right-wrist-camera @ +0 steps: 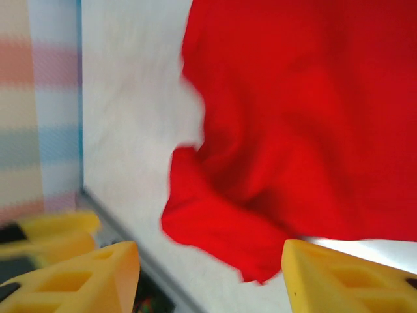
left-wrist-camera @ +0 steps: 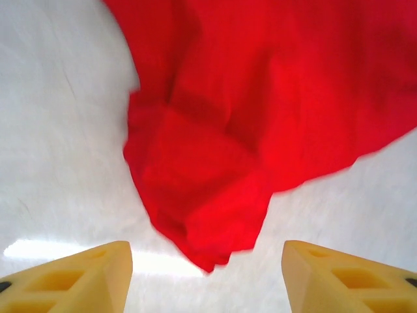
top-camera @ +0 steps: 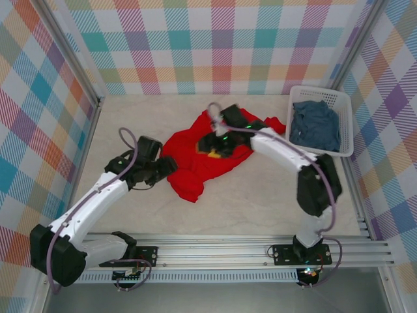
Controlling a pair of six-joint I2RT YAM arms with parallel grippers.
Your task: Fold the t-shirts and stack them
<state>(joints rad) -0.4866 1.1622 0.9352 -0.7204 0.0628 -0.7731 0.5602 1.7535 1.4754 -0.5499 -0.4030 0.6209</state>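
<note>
The red t-shirt (top-camera: 195, 163) lies crumpled in the middle of the table. My left gripper (top-camera: 169, 167) is at the shirt's left edge. In the left wrist view it (left-wrist-camera: 207, 280) stands open, and a corner of the red t-shirt (left-wrist-camera: 221, 163) points down toward the gap between the yellow fingers (left-wrist-camera: 85, 277). My right gripper (top-camera: 215, 145) hangs over the shirt's upper middle. In the blurred right wrist view it (right-wrist-camera: 212, 277) is open, with a loose fold of the red t-shirt (right-wrist-camera: 260, 195) lying free ahead of it. The blue-grey t-shirt (top-camera: 315, 124) sits bunched in the basket.
The white lattice basket (top-camera: 319, 92) stands at the back right against the plaid wall. Plaid walls and metal frame posts close in the table on the left, back and right. Bare table shows in front of the shirt (top-camera: 247, 202).
</note>
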